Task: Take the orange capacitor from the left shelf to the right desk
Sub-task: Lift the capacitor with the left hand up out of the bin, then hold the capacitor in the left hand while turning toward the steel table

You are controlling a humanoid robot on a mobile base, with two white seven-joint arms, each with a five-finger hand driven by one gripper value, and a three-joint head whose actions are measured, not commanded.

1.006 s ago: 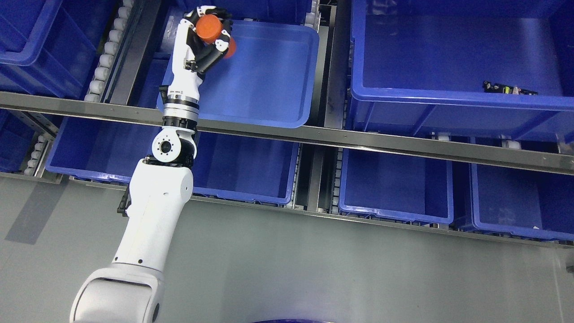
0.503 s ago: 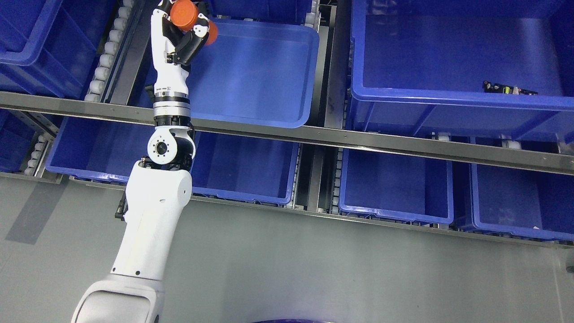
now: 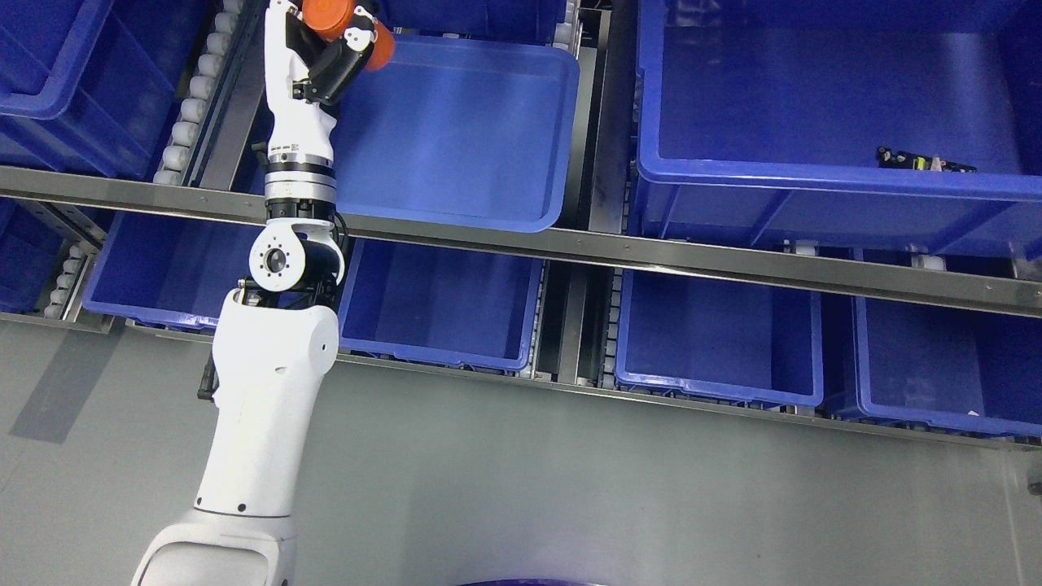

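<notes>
My left hand (image 3: 330, 41) reaches up from the lower left to the top edge of the head view. Its fingers are curled around an orange capacitor (image 3: 330, 15), a short cylinder partly cut off by the top edge. The hand holds it above the far left corner of a blue bin (image 3: 472, 130) on the upper shelf level. A second patch of orange (image 3: 383, 50) shows just behind the fingers (image 3: 356, 39); I cannot tell whether it is part of the same capacitor. The right arm is out of view.
A metal shelf rail (image 3: 619, 248) crosses the view below the hand. A large blue bin (image 3: 822, 89) at the upper right holds a small dark part (image 3: 924, 160). Several blue bins (image 3: 716, 338) sit on the lower level. Grey floor (image 3: 570, 488) lies below.
My left hand has risen and moved left with the orange capacitor, from over the bin's left side to the top edge of the view. The camera has not moved.
</notes>
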